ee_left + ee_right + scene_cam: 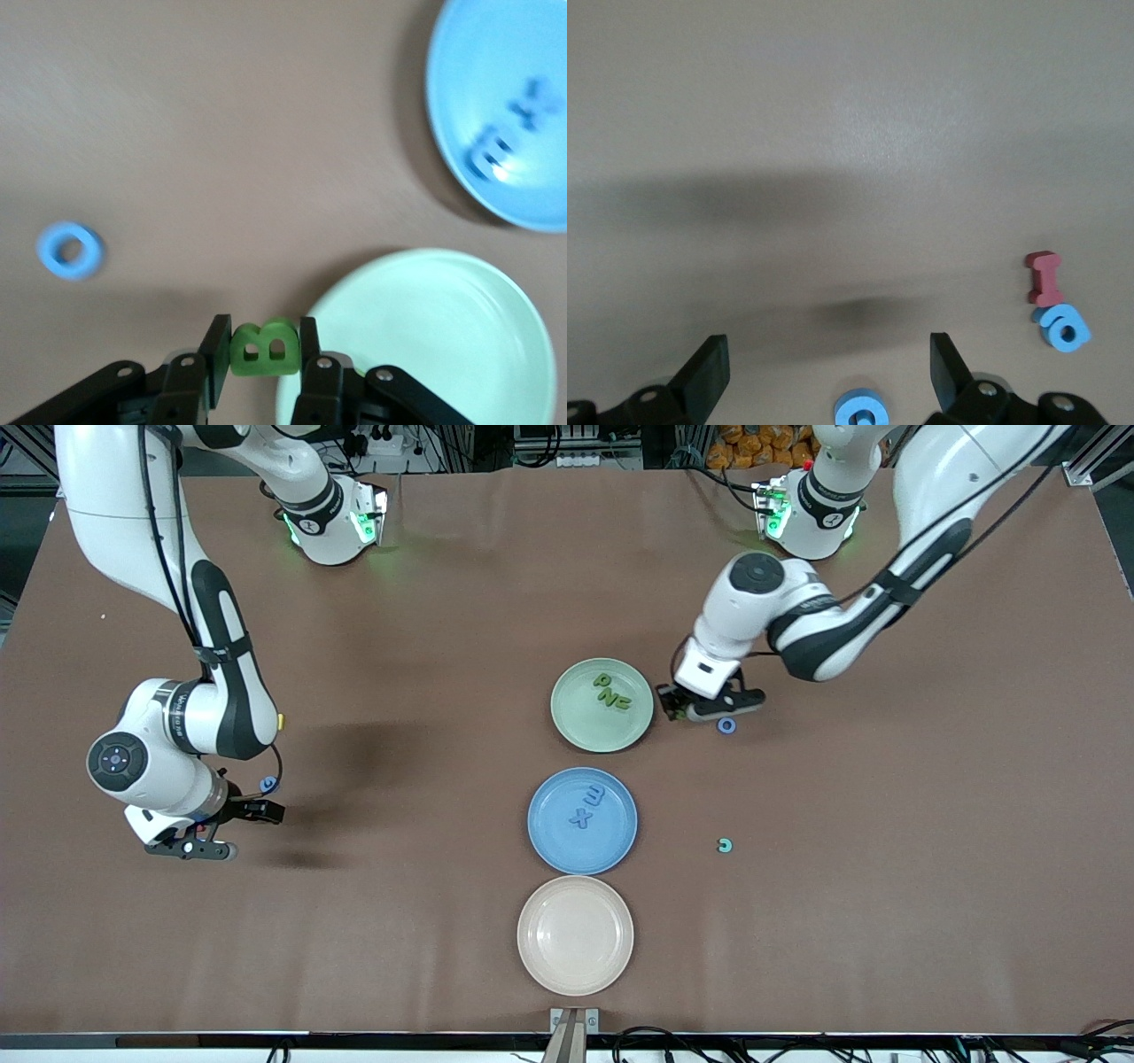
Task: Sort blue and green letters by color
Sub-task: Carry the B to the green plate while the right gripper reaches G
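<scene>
My left gripper (261, 341) is shut on a green letter B (264, 350), just off the rim of the green plate (443, 354). In the front view this gripper (673, 708) is beside that plate (576, 726), which holds three green letters (611, 693). A blue ring letter (726, 725) (70, 251) lies on the table close to it. Two blue letters (586, 806) lie in the blue plate (549, 841) (478, 62). My right gripper (232, 831) (828, 363) stands open at the right arm's end, above a blue letter (861, 412). Another blue letter (1063, 328) lies beside a red one (1045, 277).
An empty beige plate (532, 957) sits nearest the front camera, in line with the other two plates. A small teal-green C (725, 845) lies alone on the brown table toward the left arm's end. A blue letter (268, 784) shows beside the right wrist.
</scene>
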Motion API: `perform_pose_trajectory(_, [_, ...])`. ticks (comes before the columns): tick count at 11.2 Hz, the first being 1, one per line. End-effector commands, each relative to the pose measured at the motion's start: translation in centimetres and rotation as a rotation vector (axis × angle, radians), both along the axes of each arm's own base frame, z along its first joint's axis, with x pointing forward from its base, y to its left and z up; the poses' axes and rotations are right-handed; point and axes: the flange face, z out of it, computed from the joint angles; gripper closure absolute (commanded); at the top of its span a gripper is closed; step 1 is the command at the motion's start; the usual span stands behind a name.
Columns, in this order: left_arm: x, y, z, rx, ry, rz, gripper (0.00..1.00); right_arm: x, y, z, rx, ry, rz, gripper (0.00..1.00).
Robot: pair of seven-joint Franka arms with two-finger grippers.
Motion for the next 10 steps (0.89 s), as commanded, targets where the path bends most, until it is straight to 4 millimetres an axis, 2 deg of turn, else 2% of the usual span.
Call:
perform_pose_trajectory(1, [-1.4, -4.4, 0.3, -0.021, 0.006, 0.025, 1.00, -2.8, -0.5, -2.8, 0.027, -0.028, -0.024, 0.00])
perform_pose_trajectory(5, [-4.3, -9.3, -1.1, -0.002, 0.008, 0.066, 1.00, -5.6, -1.4, -3.0, 0.059, -0.012, -0.049, 0.00])
perform_pose_trajectory(6, [-3.9, -9.8, -1.4, 0.027, 0.000, 0.094, 0.70, -6.1, -1.6, -3.3, 0.063, -0.010, -0.054, 0.00])
perform_pose_trajectory(7, [-3.5, -10.2, -1.4, 0.043, 0.001, 0.114, 0.01, -6.6, -1.6, -3.6, 0.066, -0.017, -0.054, 0.00])
perform_pose_trajectory(8, [-3.4, -10.3, -1.2, 0.067, -0.003, 0.121, 0.00, -6.8, -1.6, -3.7, 0.067, -0.020, -0.052, 0.00])
perform_pose_trajectory(9, [-2.1, -10.0, -0.6, 0.086, -0.013, 0.145, 0.00, -7.3, -1.9, -3.9, 0.067, -0.014, -0.056, 0.00])
perform_pose_trajectory(10, [-0.2, -9.4, 0.1, 0.099, -0.030, 0.172, 0.00, -7.7, -1.9, -4.1, 0.069, -0.007, -0.056, 0.05])
